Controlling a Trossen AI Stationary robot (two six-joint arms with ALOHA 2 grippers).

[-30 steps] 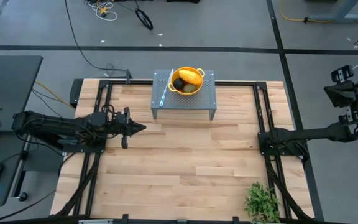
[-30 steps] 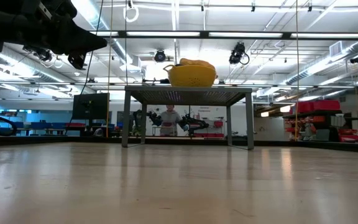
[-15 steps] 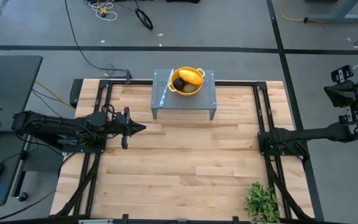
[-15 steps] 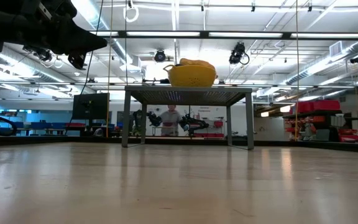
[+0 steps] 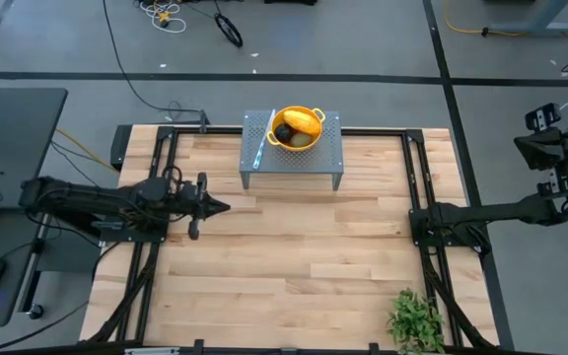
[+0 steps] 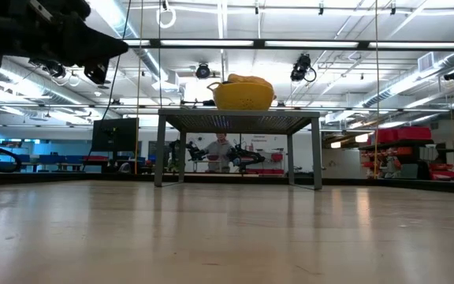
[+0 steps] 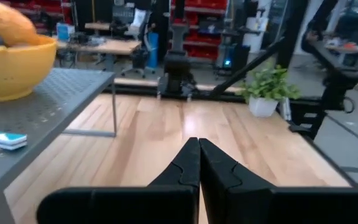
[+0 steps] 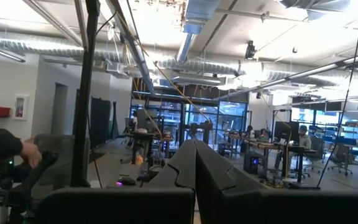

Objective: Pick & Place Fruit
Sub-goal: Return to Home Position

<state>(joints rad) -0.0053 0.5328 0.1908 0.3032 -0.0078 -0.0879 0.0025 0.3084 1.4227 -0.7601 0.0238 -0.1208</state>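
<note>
Here, fruit (image 5: 301,122) in colander (image 6: 243,98), beyond left jaws

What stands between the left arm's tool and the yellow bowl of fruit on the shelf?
Mostly bare table. The left tool, shut, hangs above the wood short of the shelf. On it, a knife lies beside the yellow bowl of fruit on the tool's side; nothing else visible intervenes.

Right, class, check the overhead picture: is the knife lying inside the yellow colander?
No, the knife lies on the grey shelf beside the yellow colander, outside its rim.
</note>
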